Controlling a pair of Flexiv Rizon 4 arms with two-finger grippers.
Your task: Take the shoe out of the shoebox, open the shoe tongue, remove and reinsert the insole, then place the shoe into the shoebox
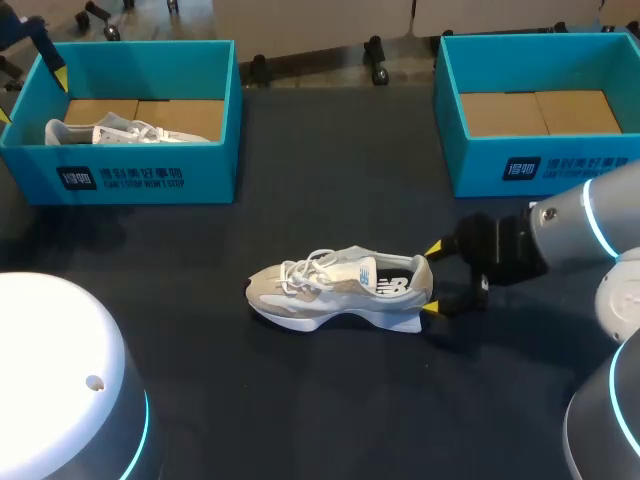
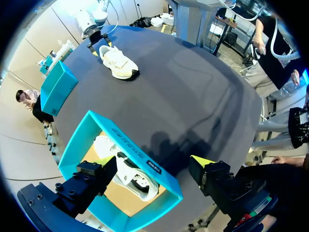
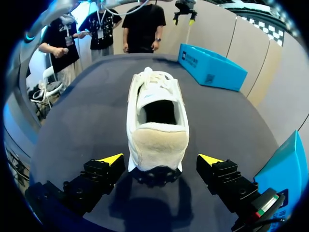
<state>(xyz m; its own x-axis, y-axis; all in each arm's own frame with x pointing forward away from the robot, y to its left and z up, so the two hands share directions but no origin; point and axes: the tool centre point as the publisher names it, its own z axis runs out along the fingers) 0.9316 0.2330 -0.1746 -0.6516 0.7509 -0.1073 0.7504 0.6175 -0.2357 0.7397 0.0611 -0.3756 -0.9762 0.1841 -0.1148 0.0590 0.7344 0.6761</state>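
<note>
A beige and white sneaker [image 1: 335, 290] lies on its sole in the middle of the dark table, toe to the left. My right gripper [image 1: 433, 278] sits just behind its heel, open, one yellow tip on each side. In the right wrist view the heel of the sneaker [image 3: 157, 125] lies just ahead of the open right gripper [image 3: 160, 159], neither finger touching it. My left gripper [image 2: 153, 162] hangs open above the left teal shoebox [image 2: 145, 166], which holds a second white shoe [image 2: 128, 171]. In the head view the left gripper [image 1: 30, 95] is at that box's left end.
The left teal shoebox [image 1: 150, 175] stands at the back left with the white shoe [image 1: 110, 130] inside. A second teal shoebox [image 1: 540, 170] at the back right shows only its cardboard floor. Dark tabletop [image 1: 300, 400] lies around the sneaker.
</note>
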